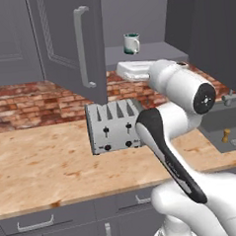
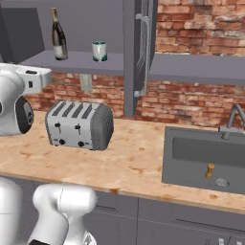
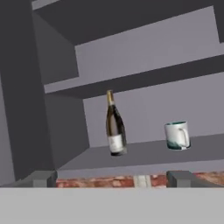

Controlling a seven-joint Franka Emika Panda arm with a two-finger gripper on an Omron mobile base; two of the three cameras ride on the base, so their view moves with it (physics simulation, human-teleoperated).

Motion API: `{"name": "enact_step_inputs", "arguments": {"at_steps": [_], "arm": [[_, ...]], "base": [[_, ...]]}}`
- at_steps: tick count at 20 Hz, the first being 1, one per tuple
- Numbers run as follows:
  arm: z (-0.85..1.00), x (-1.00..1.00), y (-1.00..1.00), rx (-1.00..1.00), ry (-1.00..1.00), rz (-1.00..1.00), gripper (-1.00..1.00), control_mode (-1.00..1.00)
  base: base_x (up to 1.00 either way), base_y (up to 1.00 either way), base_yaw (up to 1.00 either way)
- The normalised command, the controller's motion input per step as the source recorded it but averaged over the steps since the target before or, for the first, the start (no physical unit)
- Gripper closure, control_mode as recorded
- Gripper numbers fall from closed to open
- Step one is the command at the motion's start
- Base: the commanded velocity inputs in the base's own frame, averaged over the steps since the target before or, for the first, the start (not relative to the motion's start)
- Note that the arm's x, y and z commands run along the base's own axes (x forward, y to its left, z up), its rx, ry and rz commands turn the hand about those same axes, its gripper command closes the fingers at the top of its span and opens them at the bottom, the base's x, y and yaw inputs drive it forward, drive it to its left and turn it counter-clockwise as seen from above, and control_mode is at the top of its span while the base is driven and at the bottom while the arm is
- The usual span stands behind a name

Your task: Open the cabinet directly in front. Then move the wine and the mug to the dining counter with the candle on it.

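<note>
The cabinet [image 3: 61, 131] stands open, its left door [image 1: 71, 43] swung out towards me and its right door [image 2: 141, 52] seen edge-on. On its lower shelf [image 3: 144, 153] the wine [image 3: 115, 127] stands upright at the left [image 2: 59, 36]. The mug [image 3: 177, 135] stands to its right, apart from it [image 2: 99, 51] [image 1: 131, 43]. My gripper [image 3: 111, 179] is open and holds nothing. It sits just below and in front of the shelf's front edge, facing the bottle and mug. The dining counter and the candle are out of view.
A silver toaster [image 1: 115, 126] [image 2: 79, 124] sits on the tan counter [image 1: 44, 169] below the cabinet. A grey sink [image 2: 206, 158] with a faucet [image 2: 234, 119] lies to the right. Brick wall [image 2: 191, 103] runs behind.
</note>
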Motion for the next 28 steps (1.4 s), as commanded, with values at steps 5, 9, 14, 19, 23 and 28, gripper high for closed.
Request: {"name": "enact_step_inputs", "arguments": {"at_steps": [5, 9, 14, 19, 23, 28], "arm": [[0.01, 0.67, 0.00, 0.01, 0.06, 0.06, -1.00, -1.00], [0.02, 0.84, 0.09, 0.04, 0.21, 0.07, -1.00, -1.00], [0.00, 0.66, 0.74, 0.01, 0.24, 0.14, -1.00, -1.00], [0.00, -0.08, 1.00, 0.00, 0.18, 0.38, -1.00, -1.00], [-0.05, -0.16, 1.00, -0.04, 0.09, 0.40, -1.00, -1.00], [-0.39, 0.25, 0.98, 0.00, 0.04, 0.21, -1.00, -1.00]], "base": [[0.00, 0.00, 0.00], [0.00, 0.00, 0.00], [0.00, 0.00, 0.00], [0.00, 0.00, 0.00], [0.00, 0.00, 0.00], [0.00, 0.00, 0.00]]}}
